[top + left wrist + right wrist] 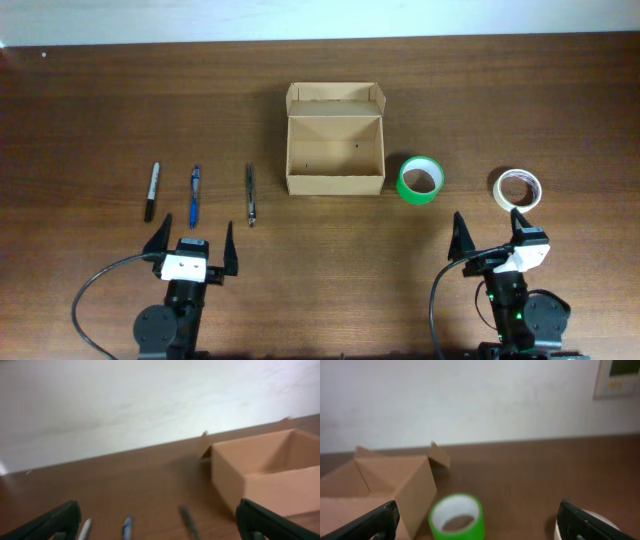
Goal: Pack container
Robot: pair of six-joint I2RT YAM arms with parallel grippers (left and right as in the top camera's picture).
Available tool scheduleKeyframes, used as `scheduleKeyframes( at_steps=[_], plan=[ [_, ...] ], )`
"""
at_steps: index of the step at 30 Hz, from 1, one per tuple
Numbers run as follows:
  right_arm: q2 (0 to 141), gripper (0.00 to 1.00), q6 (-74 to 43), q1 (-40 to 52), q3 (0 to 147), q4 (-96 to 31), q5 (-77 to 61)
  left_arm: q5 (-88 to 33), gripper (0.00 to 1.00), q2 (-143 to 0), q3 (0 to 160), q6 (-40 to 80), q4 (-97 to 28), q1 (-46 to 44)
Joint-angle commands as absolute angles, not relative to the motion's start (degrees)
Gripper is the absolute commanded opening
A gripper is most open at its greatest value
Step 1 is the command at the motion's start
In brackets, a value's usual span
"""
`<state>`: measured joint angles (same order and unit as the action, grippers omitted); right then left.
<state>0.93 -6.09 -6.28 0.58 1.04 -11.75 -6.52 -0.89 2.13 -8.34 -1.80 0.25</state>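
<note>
The tan cardboard container (335,150) stands open at the table's middle, its lid flap folded back; it also shows in the left wrist view (265,477) and the right wrist view (380,490). A green tape roll (420,180) (457,517) lies just right of it, a white tape roll (518,189) (560,530) farther right. A black marker (152,191), a blue pen (194,195) and a dark pen (250,193) lie left of the box. My left gripper (193,243) is open and empty below the pens. My right gripper (487,232) is open and empty below the tape rolls.
The brown wooden table (90,110) ends at a pale wall along its far edge (320,38). A framed item (617,377) hangs on the wall at upper right in the right wrist view.
</note>
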Motion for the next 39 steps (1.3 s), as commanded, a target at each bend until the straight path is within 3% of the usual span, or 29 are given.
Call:
scheduleKeyframes(
  at_steps=[1,5,11,17,25,30,39],
  plan=[
    [0.73,0.99,-11.42,-6.42,0.43,5.43,-17.80,-14.96,0.99,-0.40,3.01,-7.33,-1.93,0.54],
    [0.73,0.99,-15.35,-6.42,3.33,2.13,-25.10,-19.92,0.99,-2.57,9.61,-6.94,-8.21,0.54],
    [0.91,0.99,-15.29,-6.42,18.44,-13.58,-32.51,-21.96,0.99,-14.81,29.30,-6.98,-16.73,0.54],
    [9.30,0.99,-11.49,-6.42,45.34,-41.45,-32.80,-27.75,0.99,-34.52,56.36,-6.94,-30.24,-0.14],
    [34.22,0.99,1.78,-6.42,85.84,-84.88,-32.49,-28.82,0.99,-54.41,88.95,-6.92,-54.63,-3.51],
    [43.11,0.99,3.09,-6.42,98.21,-91.85,-29.87,-33.43,0.99,-55.11,92.31,-7.20,-57.19,-3.49],
    [62.28,0.99,8.19,-6.35,100.18,-97.06,-19.16,-26.96,0.99,-63.16,93.14,-12.58,-60.29,-3.66]
  ],
)
